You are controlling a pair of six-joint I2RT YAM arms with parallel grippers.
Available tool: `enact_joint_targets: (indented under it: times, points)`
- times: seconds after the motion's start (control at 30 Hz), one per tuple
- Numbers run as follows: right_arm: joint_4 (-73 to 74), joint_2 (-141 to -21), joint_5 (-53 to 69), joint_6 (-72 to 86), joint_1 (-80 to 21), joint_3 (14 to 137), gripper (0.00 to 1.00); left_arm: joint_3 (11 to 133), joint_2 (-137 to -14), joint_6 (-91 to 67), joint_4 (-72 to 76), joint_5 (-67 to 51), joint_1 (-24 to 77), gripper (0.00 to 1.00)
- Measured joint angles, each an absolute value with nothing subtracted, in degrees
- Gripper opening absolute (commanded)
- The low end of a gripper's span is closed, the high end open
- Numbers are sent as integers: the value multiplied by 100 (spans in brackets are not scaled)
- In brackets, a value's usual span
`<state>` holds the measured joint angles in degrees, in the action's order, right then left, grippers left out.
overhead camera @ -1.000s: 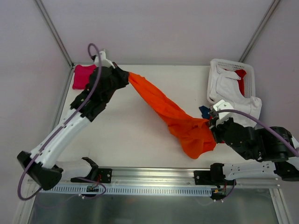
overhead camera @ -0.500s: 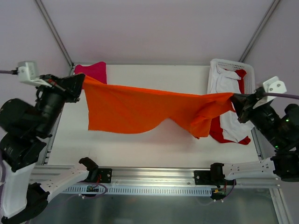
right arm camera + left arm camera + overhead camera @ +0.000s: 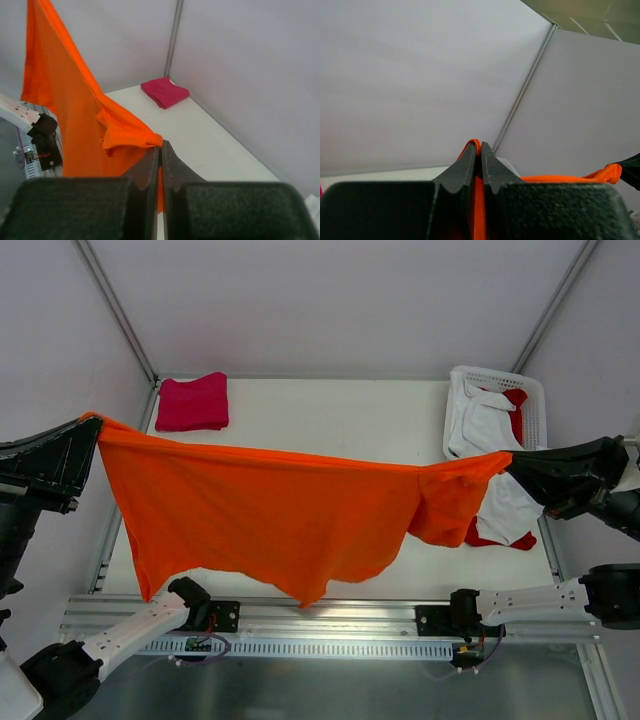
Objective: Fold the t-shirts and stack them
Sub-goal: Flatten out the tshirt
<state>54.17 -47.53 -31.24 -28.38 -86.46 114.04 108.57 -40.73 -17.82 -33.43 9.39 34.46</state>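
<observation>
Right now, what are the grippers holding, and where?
Both hold the orange t-shirt: left gripper pinches one end of its upper edge, right gripper the other.

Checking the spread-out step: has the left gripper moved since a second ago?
Yes. In the top view the left gripper, shut on the orange t-shirt, was beside the folded pink t-shirt; now it is left of it and lower in the frame.

A robot lab's test booth: a white table (image 3: pixel 330 430) boxed in by plain grey panels (image 3: pixel 330 300) on metal struts (image 3: pixel 115 305), with two robot arms (image 3: pixel 130 630) bolted to a slotted aluminium rail (image 3: pixel 330 618).
</observation>
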Motion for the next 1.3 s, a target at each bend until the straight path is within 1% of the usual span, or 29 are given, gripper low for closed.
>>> enact_joint_targets:
  times: [0.17, 0.3, 0.4, 0.47, 0.5, 0.57, 0.67, 0.73, 0.83, 0.93, 1.0, 1.07, 1.13, 1.3]
  points:
    - [5251, -4665, -2593, -3096, -8646, 11312, 1, 10755, -4080, -1767, -3347, 749, 3444, 0]
    - [4801, -4663, -2860, -3339, -8646, 10774, 0, 10210, -4112, -1754, -3179, 886, 3446, 0]
    - [4344, -4812, -3411, -3559, -8615, 10269, 0, 9522, -4259, -1833, -2958, 1490, 3444, 0]
    - [3870, -5030, -3776, -3710, -8374, 9909, 0, 9072, -4462, -1979, -2882, 2016, 3444, 0]
    - [3743, -5159, -3881, -3710, -8182, 9782, 1, 8794, -4617, -2093, -2829, 2349, 3444, 0]
    - [3422, -5535, -3916, -3583, -7358, 9463, 1, 8346, -4919, -2344, -2794, 2956, 3444, 0]
    - [3124, -6263, -3817, -3135, -6130, 8969, 1, 7572, -5317, -2762, -2624, 3839, 3424, 0]
    - [3004, -6936, -3680, -2770, -5439, 8733, 1, 7179, -5533, -3044, -2563, 4141, 3229, 0]
    - [2749, -8176, -3454, -2290, -4595, 8530, 1, 6895, -6014, -3551, -2436, 4106, 2569, 0]
    - [2416, -9323, -3319, -1959, -3997, 8383, 1, 6842, -7000, -4029, -2027, 4058, 1988, 0]
    - [2246, -9959, -3260, -1844, -3732, 8383, 1, 6869, -7815, -4185, -1796, 4038, 1852, 0]
    - [2176, -10632, -3221, -1791, -3533, 8606, 0, 7155, -8761, -4250, -1750, 3994, 1787, 0]
    - [2115, -11360, -3214, -1761, -3402, 9113, 1, 7585, -9723, -4263, -1649, 3894, 1745, 0]
    - [1957, -12720, -3175, -1747, -3225, 10687, 1, 8661, -11262, -4254, -1573, 3548, 1520, 0]
